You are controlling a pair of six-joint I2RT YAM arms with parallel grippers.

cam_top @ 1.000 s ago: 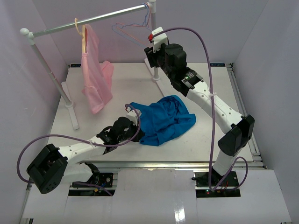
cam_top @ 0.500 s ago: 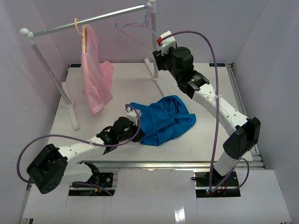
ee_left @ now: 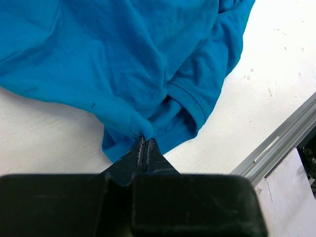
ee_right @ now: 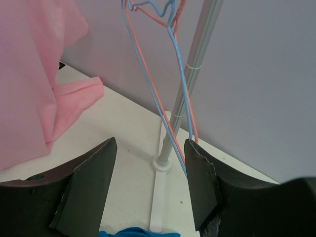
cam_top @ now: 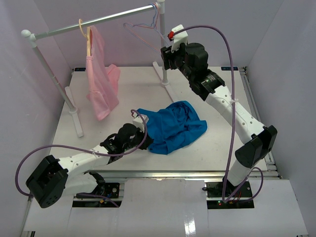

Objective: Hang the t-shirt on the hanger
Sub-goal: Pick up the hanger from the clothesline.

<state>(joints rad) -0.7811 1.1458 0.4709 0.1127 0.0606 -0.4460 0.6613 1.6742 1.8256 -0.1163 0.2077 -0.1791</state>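
Note:
The bright blue t-shirt (cam_top: 173, 126) lies crumpled on the table's middle. My left gripper (cam_top: 143, 141) is shut on a fold at its near left edge, and the left wrist view shows the tips (ee_left: 145, 140) pinching the t-shirt (ee_left: 133, 59). The light-blue wire hanger (cam_top: 139, 30) hangs from the rail's right end beside a thin pink one. My right gripper (cam_top: 165, 52) is raised just to the right of it and open. In the right wrist view the hanger (ee_right: 159, 108) runs down between the fingers of the right gripper (ee_right: 149, 143), its lower corner against the right finger (ee_right: 197, 173).
A grey rail (cam_top: 94, 22) spans two white posts (cam_top: 54, 79) with flat feet on the table. A pale pink garment (cam_top: 101, 81) hangs on a cream hanger at the rail's left. The right post (ee_right: 180, 98) stands just behind the hangers. Purple walls enclose the table.
My right gripper has moved up and to the right, closer to the hangers' lower corner, and its jaws stand slightly wider. The left gripper and t-shirt have not moved.

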